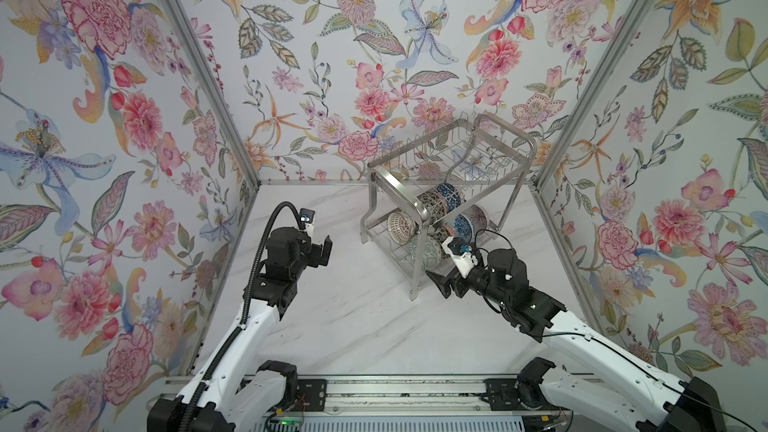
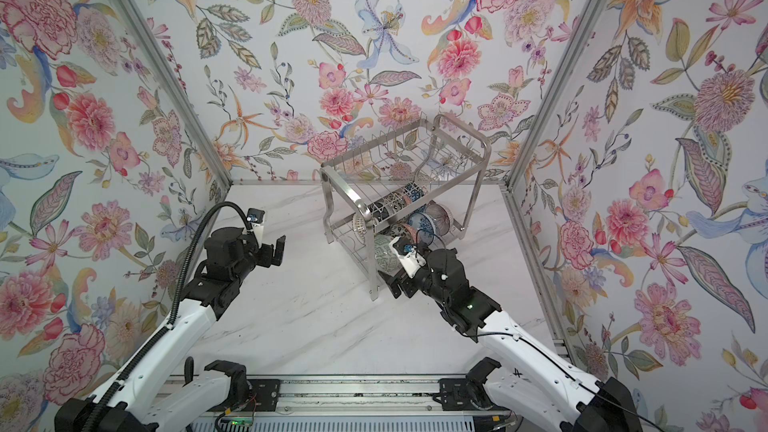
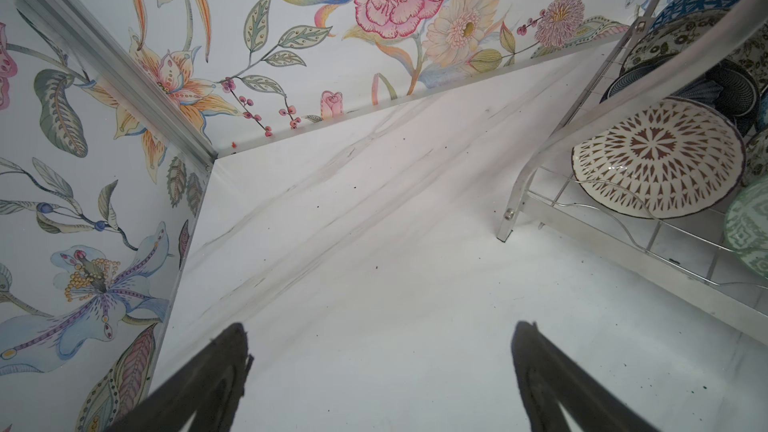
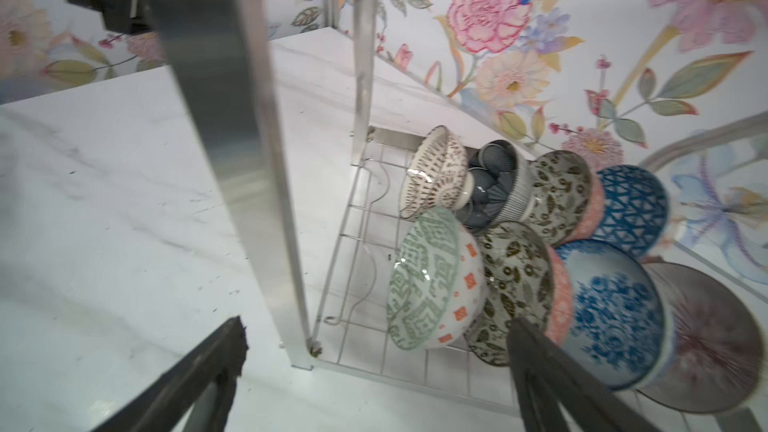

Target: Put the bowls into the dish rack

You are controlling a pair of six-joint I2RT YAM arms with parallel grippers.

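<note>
The dish rack (image 1: 395, 193) (image 2: 349, 197) stands at the back right of the marble table. Several bowls stand on edge in its lower tier, and its upper tier holds nothing. The right wrist view shows a green geometric bowl (image 4: 428, 280), a leaf-patterned bowl (image 4: 515, 284), a blue floral bowl (image 4: 615, 309), a blue triangle bowl (image 4: 631, 205) and a brown-and-white bowl (image 4: 436, 172). My right gripper (image 1: 441, 283) (image 4: 374, 326) hangs open and empty at the rack's near corner leg (image 4: 232, 118). My left gripper (image 1: 323, 249) (image 3: 380, 334) is open and empty over bare table, left of the rack.
Floral walls with aluminium corner posts (image 1: 199, 72) close in the table on three sides. The arms' mounting rail (image 1: 395, 392) runs along the front edge. White marble tabletop (image 1: 353, 317) lies between the arms and the rack.
</note>
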